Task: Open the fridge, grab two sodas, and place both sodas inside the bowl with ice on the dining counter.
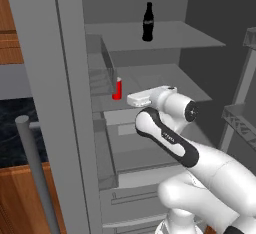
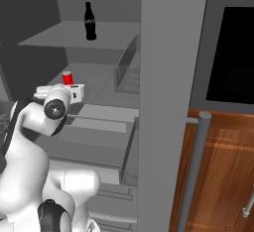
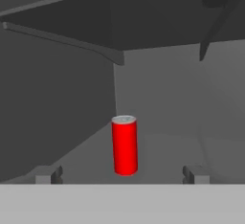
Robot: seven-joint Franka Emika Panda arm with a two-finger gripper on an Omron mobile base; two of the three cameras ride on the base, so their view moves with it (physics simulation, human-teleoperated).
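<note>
Fridge (image 1: 70,103) stands open, its door edge and a long bar handle (image 1: 35,173) at the left of the left base view, with a strip of black marbled stone top (image 1: 12,128) on reddish-brown wood beyond it. Inside, the red can (image 1: 117,89) stands upright on a middle grey shelf (image 1: 170,78), near the shelf's left end beside a clear bin wall. The gripper (image 3: 122,175) is level with the can and just short of it; in the hand view its two finger tips (image 3: 48,174) are spread wide, one to each side of the can, with nothing between them and no contact. The black cola bottle (image 1: 147,22) stands upright on the shelf above, further right and deeper in. At the far right, door racks (image 1: 245,108) are visible.
</note>
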